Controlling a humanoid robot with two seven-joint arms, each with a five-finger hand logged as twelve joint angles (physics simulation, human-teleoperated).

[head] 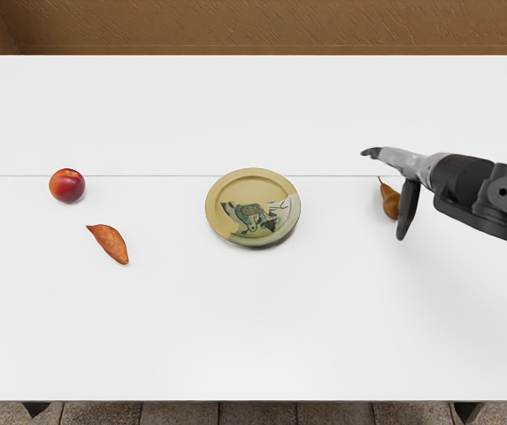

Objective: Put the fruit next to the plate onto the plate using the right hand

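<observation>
We see the plate (234, 188) carrying a green-and-dark painted motif, too small for us to make out any writing. The right hand (410, 173) reaches in level from the right edge, with 1 finger (375, 153) pointing left and another hanging down, both released and gripping nothing. The brown fruit (387, 198) lies on the table (253, 328) just behind that hanging finger, right of the plate and apart from it.

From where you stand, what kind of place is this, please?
Probably a simulated dining or kitchen tabletop. A painted plate and a red fruit lie on a plain white table, a wood-panelled wall stands behind it, and the right robot hand hovers at the table's right side.
</observation>
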